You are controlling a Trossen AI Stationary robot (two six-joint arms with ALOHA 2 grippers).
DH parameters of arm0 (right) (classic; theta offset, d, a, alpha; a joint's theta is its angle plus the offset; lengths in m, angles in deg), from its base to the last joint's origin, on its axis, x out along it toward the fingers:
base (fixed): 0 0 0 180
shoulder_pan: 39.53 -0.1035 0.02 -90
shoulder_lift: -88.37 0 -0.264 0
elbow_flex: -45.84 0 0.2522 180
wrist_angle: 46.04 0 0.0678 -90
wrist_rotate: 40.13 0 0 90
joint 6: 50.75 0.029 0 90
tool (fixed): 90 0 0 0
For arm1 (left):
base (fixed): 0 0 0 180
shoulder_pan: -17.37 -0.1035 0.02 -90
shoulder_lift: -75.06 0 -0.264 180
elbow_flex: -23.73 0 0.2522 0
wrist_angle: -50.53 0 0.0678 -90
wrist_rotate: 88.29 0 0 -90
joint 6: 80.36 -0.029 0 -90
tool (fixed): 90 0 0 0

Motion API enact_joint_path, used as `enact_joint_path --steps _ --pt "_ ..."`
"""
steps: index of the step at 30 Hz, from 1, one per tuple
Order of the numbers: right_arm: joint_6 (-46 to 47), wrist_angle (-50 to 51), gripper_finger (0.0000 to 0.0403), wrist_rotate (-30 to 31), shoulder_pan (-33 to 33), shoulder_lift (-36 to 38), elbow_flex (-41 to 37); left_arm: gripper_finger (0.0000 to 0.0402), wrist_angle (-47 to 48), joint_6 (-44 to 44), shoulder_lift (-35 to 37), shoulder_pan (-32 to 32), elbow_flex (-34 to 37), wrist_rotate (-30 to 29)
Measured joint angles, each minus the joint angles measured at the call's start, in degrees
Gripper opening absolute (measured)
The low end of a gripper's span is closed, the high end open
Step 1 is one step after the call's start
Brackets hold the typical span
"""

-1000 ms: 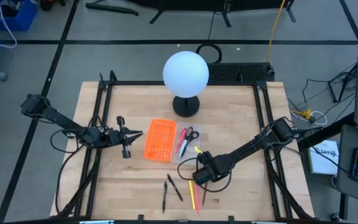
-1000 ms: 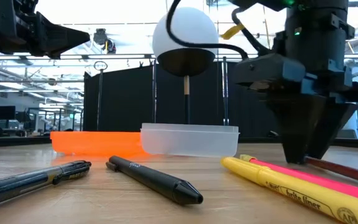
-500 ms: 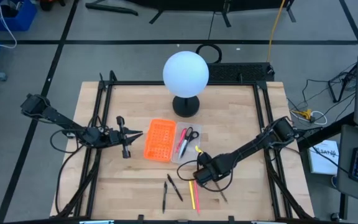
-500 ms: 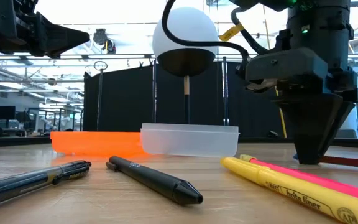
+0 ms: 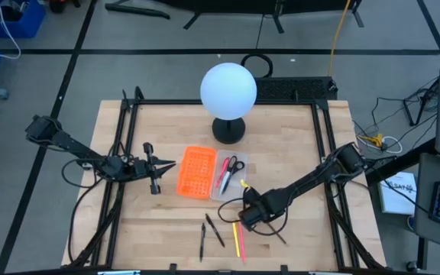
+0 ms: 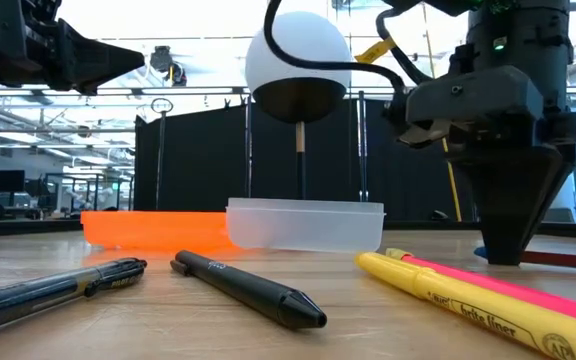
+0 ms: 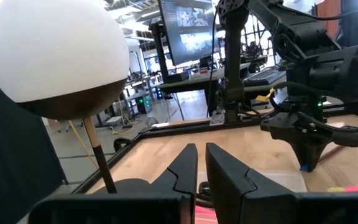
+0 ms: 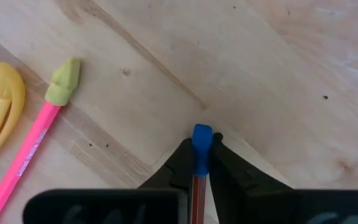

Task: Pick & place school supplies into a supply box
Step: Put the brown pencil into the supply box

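Note:
My right gripper stands over the near middle of the table, shut on a thin brown-red pencil with a blue end. A yellow highlighter and a pink pencil with an eraser cap lie just left of it, and two black pens lie farther left. The supply box, a clear tray, rests flat mid-table and holds scissors and a pink-red pen. My left gripper hovers left of the box, shut and holding nothing. My right gripper pinches the pencil between its two fingertips just behind the blue end, which pokes out past them. The fingers point down from above and lie across the pencil. The pencil's shaft lies on the table, running toward the right.
An orange perforated panel lies flat against the box's left side. A lamp with a white globe stands on a black base behind the box. Black frame rails run along the table's left and right sides.
My right gripper has shut, taking hold of the pencil near its blue end. As the fingers closed, the pencil's free end swung along the table toward the right edge. The left arm has kept still.

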Motion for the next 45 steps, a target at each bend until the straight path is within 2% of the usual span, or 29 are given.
enact_joint_path --steps 7,16,21,27,30,35,40,45 --pt "-0.36 -1.44 0.0024 2.90 0.32 7.59 0.07 0.0042 0.02 1.26 0.00 0.00 0.00 0.04" --pt "-0.58 -3.07 0.0024 11.75 3.85 15.13 0.03 0.0042 0.10 3.27 0.00 0.00 0.00 0.21" --pt "-6.53 -13.60 0.0024 17.43 9.31 18.03 0.04 0.0042 0.11 4.77 0.00 0.00 0.00 0.22" --pt "-16.71 -25.86 0.0024 18.05 18.87 18.34 -0.43 0.0042 0.30 4.80 0.01 0.00 0.00 0.21" --pt "-17.05 -34.07 0.0024 17.76 23.66 18.44 -4.79 0.0042 0.96 4.61 0.00 0.00 0.00 0.20" --pt "-9.93 -44.70 0.0025 14.41 29.40 18.32 -14.79 0.0042 1.48 4.16 0.00 0.00 0.00 0.16" --pt "-5.95 -53.36 0.0025 14.55 30.48 18.22 -22.34 0.0042 3.17 2.24 0.02 0.00 0.00 -0.07" --pt "-5.46 -56.28 0.0024 14.78 29.78 18.35 -23.54 0.0042 3.34 2.22 0.02 0.00 0.00 -0.07"
